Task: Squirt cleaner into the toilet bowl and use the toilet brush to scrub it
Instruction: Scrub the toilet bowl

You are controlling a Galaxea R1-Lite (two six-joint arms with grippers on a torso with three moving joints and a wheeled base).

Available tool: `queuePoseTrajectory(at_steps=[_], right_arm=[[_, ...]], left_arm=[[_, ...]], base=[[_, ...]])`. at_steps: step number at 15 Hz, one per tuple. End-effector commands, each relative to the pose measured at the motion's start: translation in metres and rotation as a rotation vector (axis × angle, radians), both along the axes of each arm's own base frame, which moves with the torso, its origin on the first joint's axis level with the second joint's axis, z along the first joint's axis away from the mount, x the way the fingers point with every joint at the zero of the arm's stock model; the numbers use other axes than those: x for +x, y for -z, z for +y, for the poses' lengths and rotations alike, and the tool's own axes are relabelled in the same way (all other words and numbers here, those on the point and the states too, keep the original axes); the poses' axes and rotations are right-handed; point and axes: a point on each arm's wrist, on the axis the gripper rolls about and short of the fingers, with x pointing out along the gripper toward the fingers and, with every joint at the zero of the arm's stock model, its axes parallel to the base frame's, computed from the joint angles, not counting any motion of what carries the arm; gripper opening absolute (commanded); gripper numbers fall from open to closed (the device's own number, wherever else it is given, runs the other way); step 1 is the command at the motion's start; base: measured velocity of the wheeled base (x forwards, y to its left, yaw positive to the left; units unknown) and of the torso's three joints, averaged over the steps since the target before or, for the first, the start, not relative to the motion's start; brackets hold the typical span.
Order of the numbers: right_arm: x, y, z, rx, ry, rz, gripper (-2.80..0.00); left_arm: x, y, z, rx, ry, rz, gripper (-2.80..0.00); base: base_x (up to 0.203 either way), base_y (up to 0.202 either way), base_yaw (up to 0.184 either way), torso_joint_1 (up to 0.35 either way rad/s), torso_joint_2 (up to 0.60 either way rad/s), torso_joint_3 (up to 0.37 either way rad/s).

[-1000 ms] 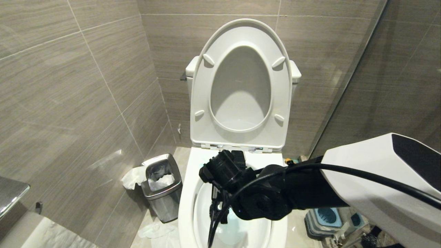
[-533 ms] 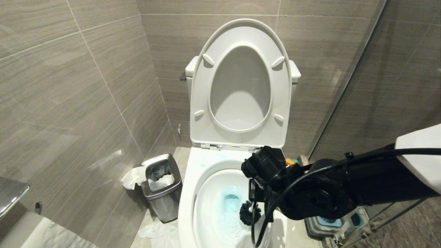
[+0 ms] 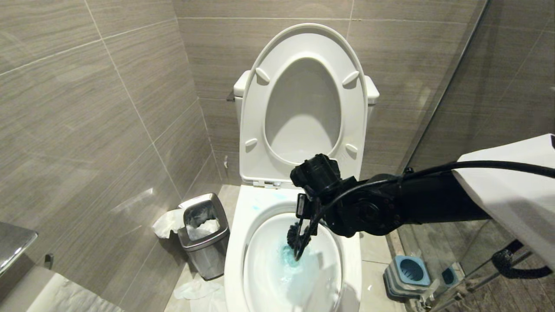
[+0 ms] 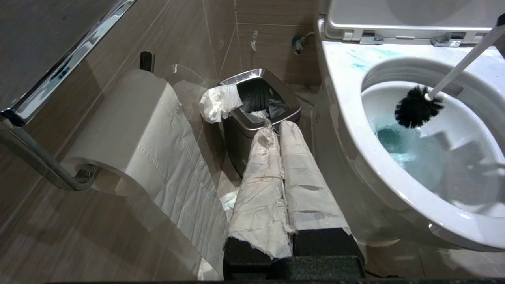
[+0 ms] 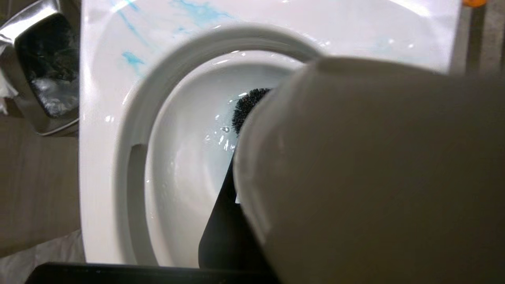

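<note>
Head view is showing the right hand (image 3: 308, 207) reaching over the glossy white toilet bowl (image 3: 236, 251), clamped on the toilet brush (image 4: 418, 107); the slim white handle is slanting down and away from the hand, ending in a round black bristle head hanging just above the turquoise cleaner (image 3: 287, 255) pooling in the water. The right arm has shifted a little over the basin. The left hand (image 4: 282, 157), paper-wrapped fingers pressed together, is idling beside the steel waste bin (image 4: 256, 102)

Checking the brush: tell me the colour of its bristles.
Black bristles; clearest in the left wrist view.
</note>
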Motion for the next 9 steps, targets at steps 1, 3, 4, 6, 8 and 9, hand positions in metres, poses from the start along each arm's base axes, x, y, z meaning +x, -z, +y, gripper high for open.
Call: queuePoseTrajectory(at_steps=[1,3,4,6,8,9], right_arm=[[0.003,0.015,0.007,-0.017,-0.003,0.019,-2.8],[0.007,0.03,0.011,-0.036,-0.003,0.042,-2.8],[0.011,0.041,0.014,-0.047,-0.002,0.056,-2.8],[0.022,0.072,0.022,-0.073,0.003,0.092,-2.8],[0.036,0.095,0.032,-0.076,0.009,0.1,-2.8],[0.04,0.098,0.035,-0.069,0.008,0.094,-2.8]], left_arm=[[0.0,0.0,0.0,0.0,0.0,0.001,-2.8],[0.0,0.001,0.0,0.0,0.0,0.003,-2.8],[0.0,0.001,0.0,0.0,0.0,0.003,-2.8],[0.0,0.0,0.0,0.0,0.0,0.001,-2.8],[0.0,0.001,0.0,0.0,0.0,0.003,-2.8],[0.0,0.001,0.0,0.0,0.0,0.003,-2.8]], base=[[0.0,0.0,0.0,0.0,0.0,0.0],[0.0,0.0,0.0,0.0,0.0,0.0],[0.0,0.0,0.0,0.0,0.0,0.0],[0.0,0.0,0.0,0.0,0.0,0.0],[0.0,0.0,0.0,0.0,0.0,0.0],[0.0,0.0,0.0,0.0,0.0,0.0]])
